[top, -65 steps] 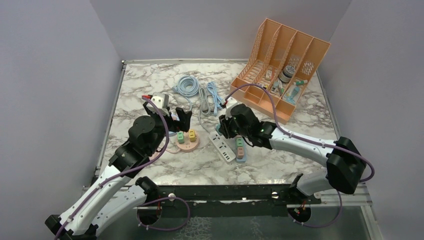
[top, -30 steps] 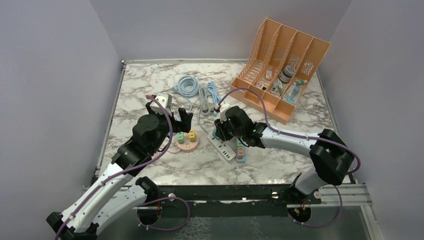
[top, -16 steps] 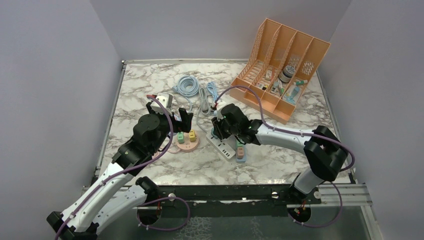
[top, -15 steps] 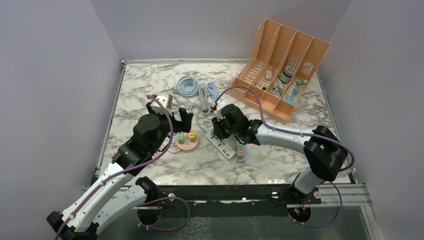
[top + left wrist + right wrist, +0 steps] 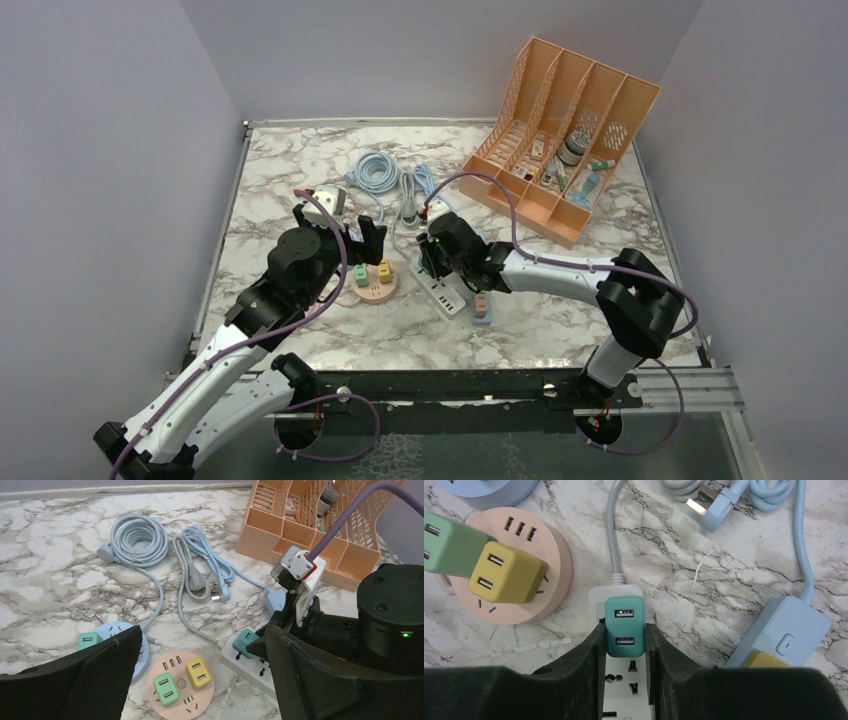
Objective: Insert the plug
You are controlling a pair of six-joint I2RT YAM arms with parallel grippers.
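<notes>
Now right jaws clamp the teal plug (image 5: 624, 625) on the white strip (image 5: 622, 681); left jaws stand wide open.

The left arm (image 5: 250, 310) climbs from the lower left of the top view, bends at the elbow and reaches toward the middle. Its left gripper (image 5: 366, 240) is spread wide, with one finger at each lower corner of the left wrist view. The right arm (image 5: 560, 275) folds at an elbow right of centre and runs low and leftward to mid-frame, where the right gripper (image 5: 432, 258) points down with its fingers (image 5: 589, 660) drawn close, pressing both sides of the teal plug (image 5: 624, 626).
</notes>
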